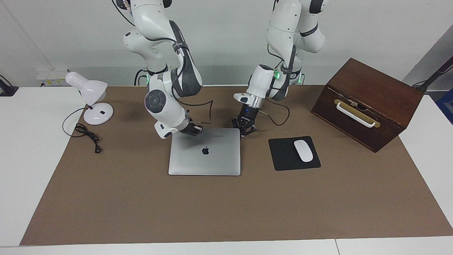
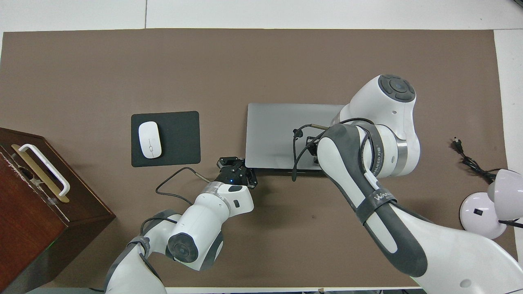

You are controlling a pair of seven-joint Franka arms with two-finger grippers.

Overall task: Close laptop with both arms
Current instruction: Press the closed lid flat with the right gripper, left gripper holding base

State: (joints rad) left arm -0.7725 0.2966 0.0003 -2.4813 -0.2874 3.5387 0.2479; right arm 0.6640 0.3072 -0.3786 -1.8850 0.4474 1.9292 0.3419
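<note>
The silver-grey laptop [image 1: 205, 159] lies flat on the brown mat with its lid partly raised and the dark apple logo facing up. It also shows in the overhead view [image 2: 278, 134]. My right gripper [image 1: 193, 129] rests on the lid at the edge nearest the robots, toward the right arm's end; in the overhead view the arm mostly hides the right gripper [image 2: 312, 149]. My left gripper [image 1: 246, 129] is low at the lid's other near corner, at its edge; it also shows in the overhead view [image 2: 237, 166].
A black mouse pad [image 1: 283, 157] with a white mouse [image 1: 303, 150] lies beside the laptop toward the left arm's end. A dark wooden box [image 1: 371, 92] stands at that end. A white desk lamp [image 1: 92, 95] and its cable [image 1: 86, 134] are at the right arm's end.
</note>
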